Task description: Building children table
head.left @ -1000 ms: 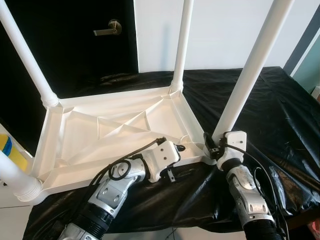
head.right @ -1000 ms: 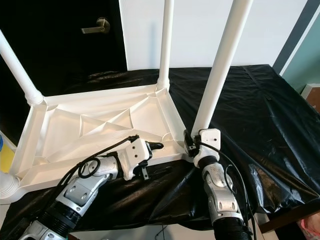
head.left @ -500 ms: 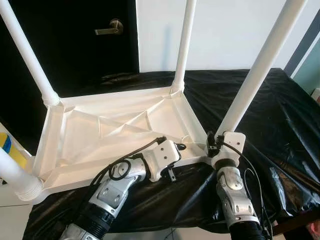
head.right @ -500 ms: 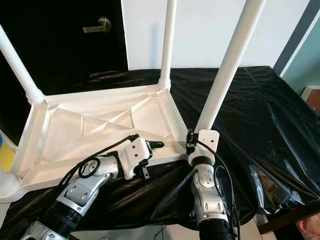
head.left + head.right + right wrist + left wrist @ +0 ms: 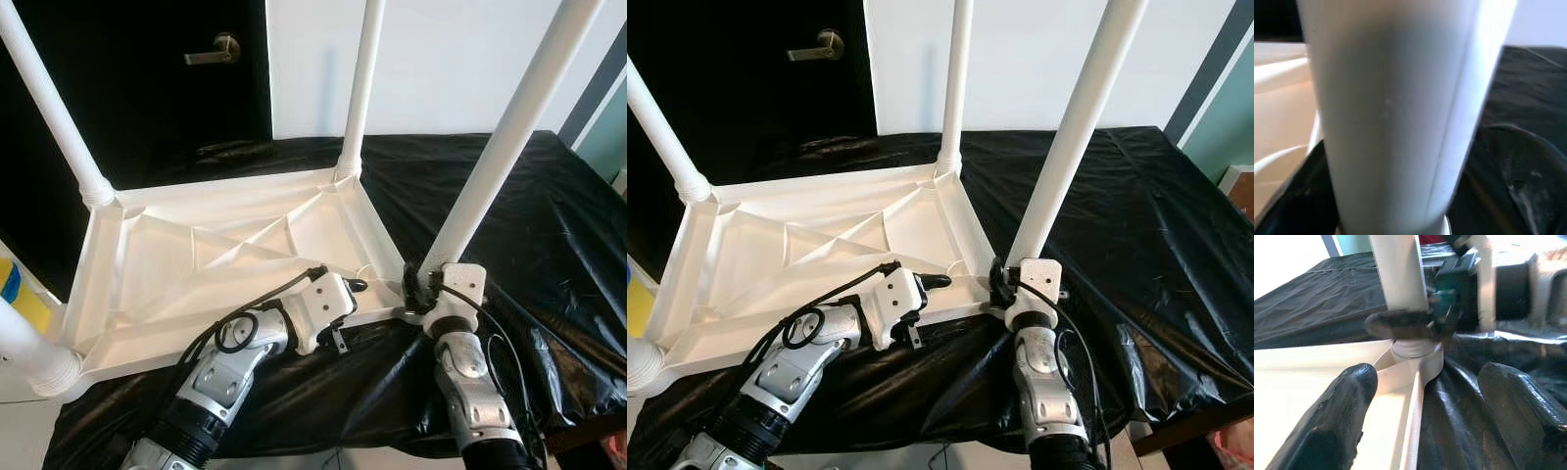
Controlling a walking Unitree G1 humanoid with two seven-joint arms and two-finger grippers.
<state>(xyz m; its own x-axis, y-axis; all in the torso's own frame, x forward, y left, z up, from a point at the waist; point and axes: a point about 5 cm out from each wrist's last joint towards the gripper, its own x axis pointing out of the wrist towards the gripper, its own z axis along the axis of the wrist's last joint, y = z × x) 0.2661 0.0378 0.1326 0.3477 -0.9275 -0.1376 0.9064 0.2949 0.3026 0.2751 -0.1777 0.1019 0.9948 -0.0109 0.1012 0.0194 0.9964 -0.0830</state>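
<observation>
Legs stand in all four corners of our upturned tabletop point(image 5: 225, 250) on the black sheet point(image 5: 549, 215), so little is left beyond tightening the near-right leg point(image 5: 490, 166). Our right gripper point(image 5: 1415, 325) is clamped round that leg's base. Our left gripper point(image 5: 1449, 406), fingers apart, straddles the tabletop's near edge beside that corner.

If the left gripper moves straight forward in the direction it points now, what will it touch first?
Most likely the base of the near-right table leg, where the right gripper already grips it; the left gripper straddles the tabletop rim.
</observation>
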